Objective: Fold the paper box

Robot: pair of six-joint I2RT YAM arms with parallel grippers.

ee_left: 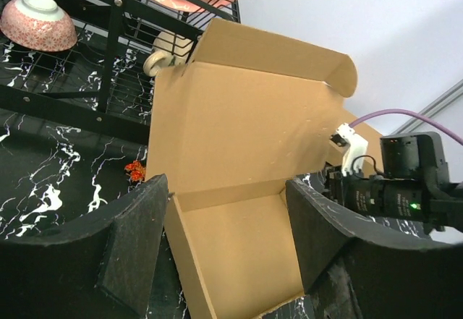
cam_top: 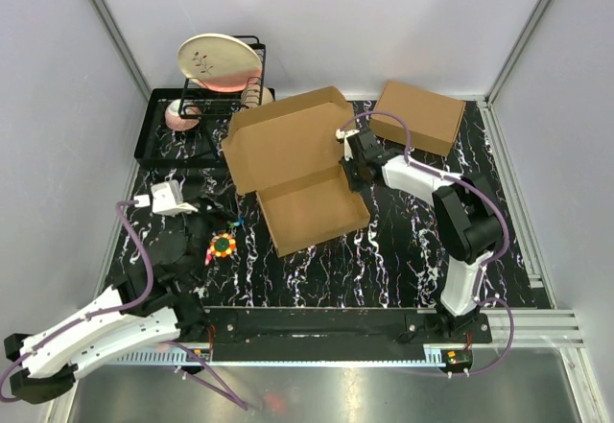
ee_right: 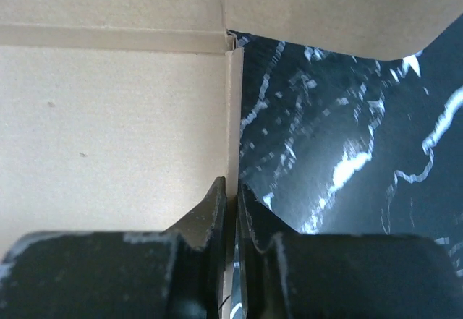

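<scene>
The right end effector (cam_top: 350, 154) is clenched on the paper box (cam_top: 297, 164). In the right wrist view its two dark fingers (ee_right: 210, 210) stand almost together, with the thin upright edge of the box's right side wall pinched between them. The pale cardboard floor lies to one side of that wall and the black marbled desk (ee_right: 347, 138) to the other. From above, this grip sits on the right wall close to the fold where the lid meets the tray. The left end effector (ee_left: 226, 189) is released. Its padded fingers (ee_left: 137, 239) stand wide apart with nothing between them, and it hovers over the desk to the left of the box, apart from it and facing its open side. The paper box rests in the middle of the desk (cam_top: 403, 260) with its shallow tray nearer the arms and walls raised. The tray shows only bare cardboard inside. The large lid panel leans up and back toward the far side, and a narrow flap along its far edge is bent over. A second cardboard box (cam_top: 417, 116), closed, lies at the far right, just beyond the right arm's wrist. At the far left a black tray (cam_top: 158, 145) carries a wire dish rack (cam_top: 251, 82) holding a pale plate (cam_top: 219, 61) tilted on edge. A patterned bowl (ee_left: 37, 22) sits upside down on that tray. A small colourful toy (cam_top: 223, 245) lies on the desk near the box's near-left corner.
</scene>
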